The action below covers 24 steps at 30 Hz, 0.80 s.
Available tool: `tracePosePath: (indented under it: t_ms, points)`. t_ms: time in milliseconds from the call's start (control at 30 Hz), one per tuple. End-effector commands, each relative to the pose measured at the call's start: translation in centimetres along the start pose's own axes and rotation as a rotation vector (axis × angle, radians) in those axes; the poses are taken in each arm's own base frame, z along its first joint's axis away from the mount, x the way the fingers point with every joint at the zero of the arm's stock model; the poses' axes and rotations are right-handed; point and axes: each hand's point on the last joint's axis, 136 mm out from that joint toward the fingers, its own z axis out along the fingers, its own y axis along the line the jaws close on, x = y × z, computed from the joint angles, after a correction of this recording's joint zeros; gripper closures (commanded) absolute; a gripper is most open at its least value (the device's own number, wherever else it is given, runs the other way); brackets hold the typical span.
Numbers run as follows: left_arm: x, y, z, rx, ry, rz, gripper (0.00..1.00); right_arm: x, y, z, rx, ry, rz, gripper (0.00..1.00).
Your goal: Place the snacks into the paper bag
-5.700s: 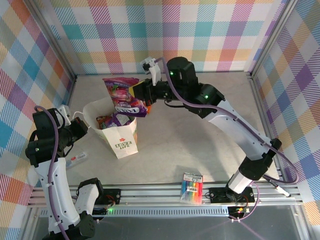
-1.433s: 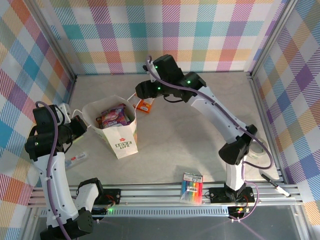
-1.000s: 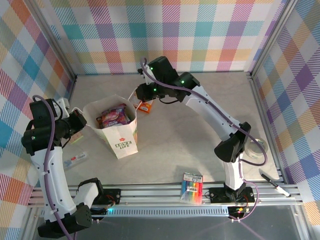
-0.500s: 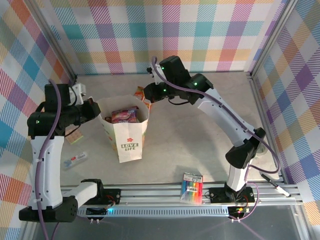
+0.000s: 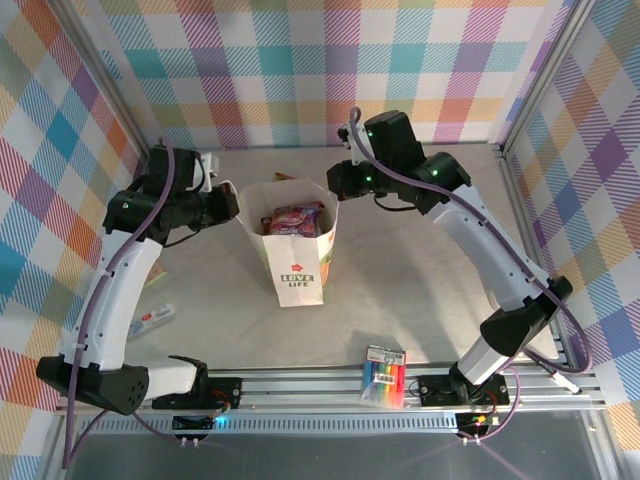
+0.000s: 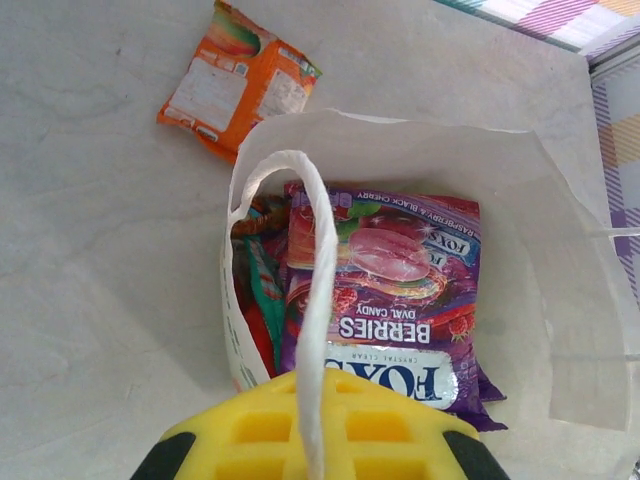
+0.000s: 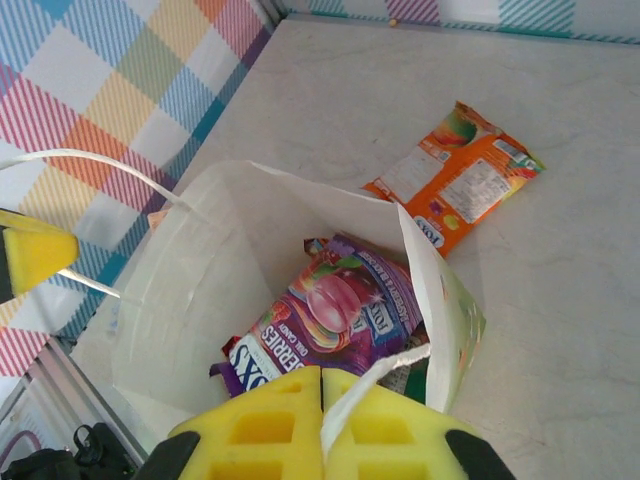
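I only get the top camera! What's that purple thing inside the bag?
Observer: A purple sweet packet; the left wrist camera reads "Berries" on it.
Operator: Anything else in there?
Observer: Yes, red and teal wrappers squeezed beside it against the side of the bag.
Operator: Any snacks outside?
Observer: An orange packet lies flat on the table near the bag, white label up.

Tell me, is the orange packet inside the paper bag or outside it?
Outside. The orange packet lies flat on the table beside the paper bag, while the purple packet sits inside the bag.
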Motion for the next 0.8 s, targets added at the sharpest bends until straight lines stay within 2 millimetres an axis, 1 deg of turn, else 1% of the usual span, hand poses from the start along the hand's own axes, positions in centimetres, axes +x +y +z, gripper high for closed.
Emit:
tracePosePath:
  t_ms: [0,167,333,400,433,467,533,567,633,700,767]
  points:
    - [-3.2,-1.7,-2.5,0.049,-0.165,0.016,1.00,-2.5,0.9,-1.9,-0.031,-0.120,-0.032,1.00]
    - [-1.5,-0.4,-2.7,0.013,-0.152,0.011,1.00,-1.8,1.0,-1.6,-0.051,-0.104,-0.018,1.00]
    - [-0.2,1.2,-4.2,-0.049,-0.177,0.011,1.00,-1.0,1.3,-1.1,-0.083,-0.071,-0.002,1.00]
    - [0.2,1.9,-4.7,-0.078,-0.185,0.011,1.00,-0.5,1.4,-0.7,-0.096,-0.049,0.012,0.91]
    - [0.5,2.3,-4.9,-0.096,-0.187,0.011,1.00,-0.2,1.3,-0.5,-0.096,-0.040,0.019,0.85]
    - [0.6,2.7,-5.1,-0.113,-0.188,0.015,1.00,-0.2,1.1,-0.4,-0.088,-0.037,0.022,0.76]
    - [0.9,3.3,-5.4,-0.143,-0.186,0.016,1.00,-0.2,0.6,-0.5,-0.054,-0.043,0.024,0.50]
    - [1.0,3.6,-5.5,-0.156,-0.185,0.016,1.00,-0.3,0.2,-0.6,-0.030,-0.050,0.019,0.43]
    - [1.2,4.2,-5.5,-0.172,-0.175,0.007,1.00,-0.6,-0.6,-1.0,0.017,-0.069,0.010,0.32]
    - [1.5,4.7,-5.5,-0.184,-0.167,-0.003,1.00,-0.9,-1.5,-1.3,0.060,-0.085,0.009,0.26]
    - [1.8,5.0,-5.3,-0.187,-0.160,-0.011,1.00,-1.3,-2.9,-1.9,0.101,-0.106,0.031,0.23]
